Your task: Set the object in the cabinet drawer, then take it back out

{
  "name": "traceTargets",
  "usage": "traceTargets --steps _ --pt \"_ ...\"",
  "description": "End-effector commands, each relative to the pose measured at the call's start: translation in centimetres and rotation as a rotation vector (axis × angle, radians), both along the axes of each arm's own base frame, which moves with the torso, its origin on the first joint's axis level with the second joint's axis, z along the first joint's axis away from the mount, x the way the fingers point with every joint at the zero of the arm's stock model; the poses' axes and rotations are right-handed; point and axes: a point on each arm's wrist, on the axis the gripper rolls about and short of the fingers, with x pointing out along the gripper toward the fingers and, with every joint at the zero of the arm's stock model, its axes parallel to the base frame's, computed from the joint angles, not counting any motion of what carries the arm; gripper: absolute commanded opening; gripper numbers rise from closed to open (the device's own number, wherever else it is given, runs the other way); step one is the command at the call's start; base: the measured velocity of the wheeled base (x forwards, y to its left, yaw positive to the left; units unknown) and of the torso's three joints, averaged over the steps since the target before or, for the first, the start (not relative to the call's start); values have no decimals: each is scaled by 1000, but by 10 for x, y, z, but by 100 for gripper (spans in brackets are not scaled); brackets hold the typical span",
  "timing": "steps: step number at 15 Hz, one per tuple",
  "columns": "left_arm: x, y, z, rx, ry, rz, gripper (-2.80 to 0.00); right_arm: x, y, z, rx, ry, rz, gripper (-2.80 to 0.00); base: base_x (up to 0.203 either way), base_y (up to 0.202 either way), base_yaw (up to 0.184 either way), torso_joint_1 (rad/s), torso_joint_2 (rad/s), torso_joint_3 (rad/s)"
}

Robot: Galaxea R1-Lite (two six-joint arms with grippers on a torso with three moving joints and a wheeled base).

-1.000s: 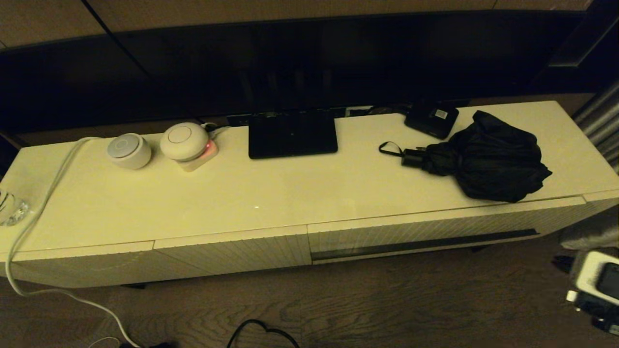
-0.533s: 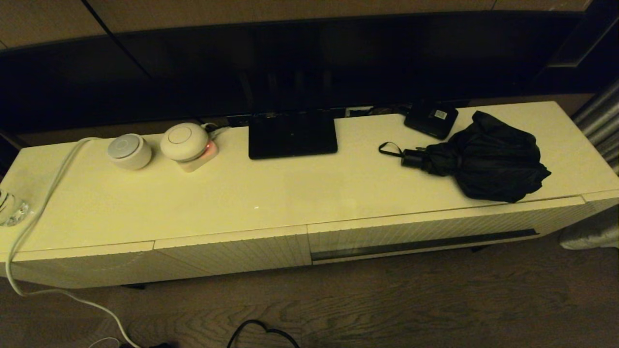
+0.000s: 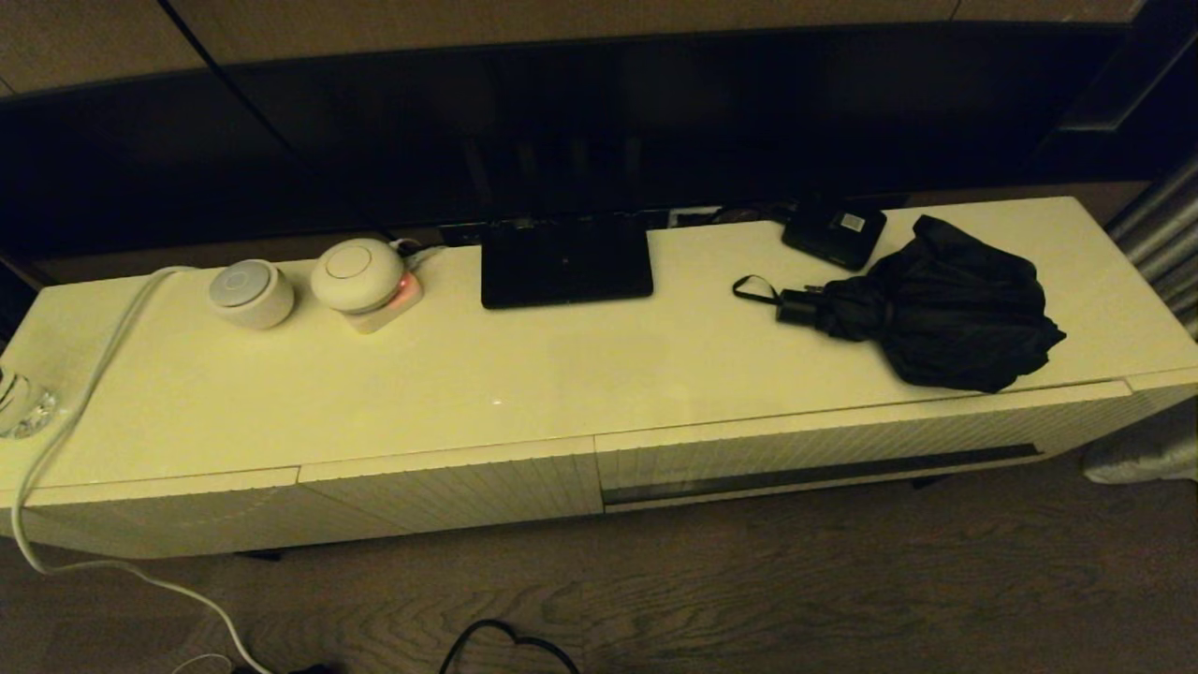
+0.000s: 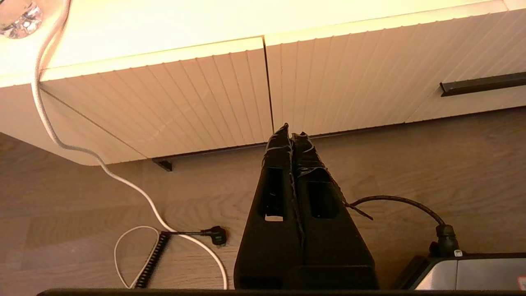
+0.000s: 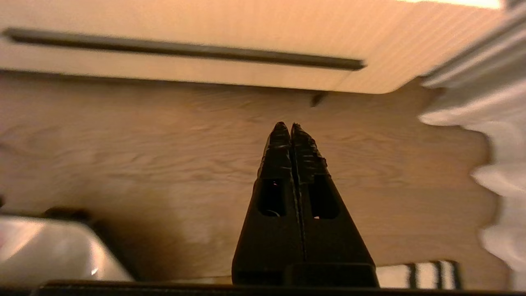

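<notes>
Drawer closed; umbrella lies on the surface above it. Both my fingers, left and right, are pressed together, low over the floor. Right should just finish drawing back to rest.

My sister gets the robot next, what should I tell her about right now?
Left gripper: shut, empty, low over the floor in front of the cabinet.
Right gripper: shut, empty, low over the floor near the drawer's dark slot handle.
The black folding umbrella with baggy fabric lies on the cabinet top, towards the robot's right, beside a small flat black box with a white label.
The wide cream ribbed drawer below it is closed.
Done: umbrella put in the drawer and taken back out, drawer shut again.
Left: only bring the right arm to rest.
</notes>
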Motion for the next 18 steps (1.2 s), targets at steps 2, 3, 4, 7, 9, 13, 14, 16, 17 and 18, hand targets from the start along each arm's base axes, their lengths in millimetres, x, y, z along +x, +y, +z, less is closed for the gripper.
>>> traceTargets --steps 2,3,4,7,9,13,14,16,17,18 --pt "0 0 -1 1 3 0 -280 -15 -1 -17 23 -19 18 -280 0 0 0 0 0 0" --pt "0 0 -1 0 3 0 -280 -21 0 -23 22 -33 20 -280 0 0 0 0 0 0" --pt "0 0 -1 1 3 0 -280 -25 0 -29 18 -36 26 -280 0 0 0 0 0 0" --pt "0 0 -1 0 3 0 -280 -26 0 -30 144 -50 15 -280 0 0 0 0 0 0" --pt "0 0 -1 0 3 0 -280 -18 0 -38 133 -101 24 -280 0 0 0 0 0 0" --pt "0 0 -1 0 3 0 -280 -12 0 -47 83 -133 49 -280 0 0 0 0 0 0" --pt "0 0 -1 0 3 0 -280 -12 0 -47 93 -133 47 -280 0 0 0 0 0 0" --pt "0 0 -1 0 3 0 -280 -12 1 -47 87 -132 50 -280 0 0 0 0 0 0" --pt "0 0 -1 0 3 0 -280 -12 1 -47 82 -131 54 -280 0 0 0 0 0 0" --pt "0 0 -1 0 3 0 -280 -12 1 -47 99 -132 49 -280 0 0 0 0 0 0"
